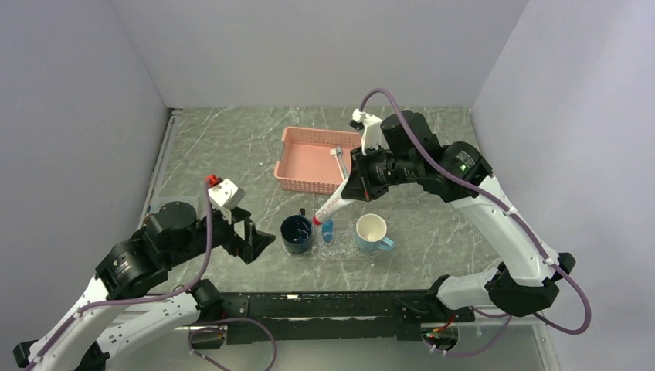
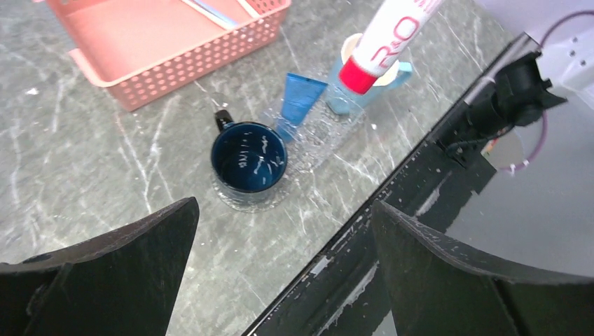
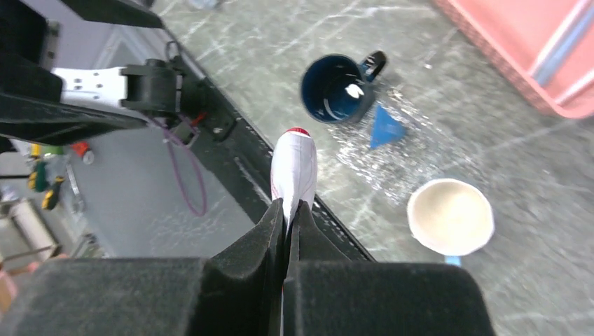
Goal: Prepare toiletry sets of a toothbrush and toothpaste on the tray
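Toothpaste tube (image 3: 294, 168), white with a red cap, hangs cap-down, clamped in the right pincer (image 3: 287, 210). It seems to be over the clear tray (image 2: 322, 136), between the dark blue mug (image 2: 249, 157) and the pale mug (image 1: 371, 230). A blue tube (image 2: 300, 101) already stands on that tray. The left pincer (image 2: 284, 231) stands wide apart and empty beside the dark mug. Toothbrushes lie in the pink basket (image 1: 305, 166), so no set looks complete yet.

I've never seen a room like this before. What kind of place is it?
Probably a robot practice booth in a lab, not a home. Plain grey walls box in a marbled table, and a left arm and a right arm are bolted at its near edge.
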`<state>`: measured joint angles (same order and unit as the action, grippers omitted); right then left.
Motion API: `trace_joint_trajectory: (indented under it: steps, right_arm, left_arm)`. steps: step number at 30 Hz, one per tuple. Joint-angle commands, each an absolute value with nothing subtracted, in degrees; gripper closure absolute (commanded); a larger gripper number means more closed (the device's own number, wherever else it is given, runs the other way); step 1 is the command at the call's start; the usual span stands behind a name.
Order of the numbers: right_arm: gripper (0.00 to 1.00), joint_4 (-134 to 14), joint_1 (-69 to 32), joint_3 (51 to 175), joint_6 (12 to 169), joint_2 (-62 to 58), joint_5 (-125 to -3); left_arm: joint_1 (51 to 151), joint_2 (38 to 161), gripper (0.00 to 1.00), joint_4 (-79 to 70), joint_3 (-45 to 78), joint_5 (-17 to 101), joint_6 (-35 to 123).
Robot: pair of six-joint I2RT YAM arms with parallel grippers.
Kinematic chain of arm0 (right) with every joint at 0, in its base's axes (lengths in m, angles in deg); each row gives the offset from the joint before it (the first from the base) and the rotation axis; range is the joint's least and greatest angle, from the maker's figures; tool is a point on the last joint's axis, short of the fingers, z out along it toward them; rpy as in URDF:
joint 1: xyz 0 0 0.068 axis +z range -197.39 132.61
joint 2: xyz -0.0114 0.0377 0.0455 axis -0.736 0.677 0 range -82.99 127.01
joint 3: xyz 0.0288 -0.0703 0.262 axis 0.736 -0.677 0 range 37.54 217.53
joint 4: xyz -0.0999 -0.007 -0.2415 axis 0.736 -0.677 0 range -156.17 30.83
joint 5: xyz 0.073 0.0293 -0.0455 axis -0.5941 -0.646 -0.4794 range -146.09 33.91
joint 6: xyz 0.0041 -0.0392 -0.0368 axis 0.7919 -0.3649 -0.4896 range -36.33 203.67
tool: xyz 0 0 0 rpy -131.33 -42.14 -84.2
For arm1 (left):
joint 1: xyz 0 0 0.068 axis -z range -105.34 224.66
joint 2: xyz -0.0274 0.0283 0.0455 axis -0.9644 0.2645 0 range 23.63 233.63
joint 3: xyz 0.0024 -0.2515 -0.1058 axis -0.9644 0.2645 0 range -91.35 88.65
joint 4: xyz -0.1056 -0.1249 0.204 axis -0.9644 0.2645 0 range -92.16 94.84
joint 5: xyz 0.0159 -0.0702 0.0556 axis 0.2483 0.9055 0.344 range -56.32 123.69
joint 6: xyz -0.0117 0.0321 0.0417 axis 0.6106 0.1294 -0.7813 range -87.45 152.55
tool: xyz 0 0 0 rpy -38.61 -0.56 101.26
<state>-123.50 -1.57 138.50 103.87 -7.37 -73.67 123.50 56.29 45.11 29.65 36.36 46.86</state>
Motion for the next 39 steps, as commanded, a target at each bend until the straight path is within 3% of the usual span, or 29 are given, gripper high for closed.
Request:
trace_joint_trajectory:
  steps: [1,21,39]
  right_arm:
    - [1.0,-131.11,-1.78,143.0,101.22,-8.86,-61.94]
    - [1.0,-125.04,-0.05,130.71,102.39,-6.85,-51.22]
    - [1.0,-120.43,4.88,127.49,105.82,-1.8,-43.49]
  left_arm:
    - [123.69,53.56,0.01,43.26,30.46,28.08,49.74]
    - [123.73,48.51,0.0,44.63,38.55,23.79,52.17]
    - [123.76,45.6,0.01,42.93,43.02,24.32,52.2]
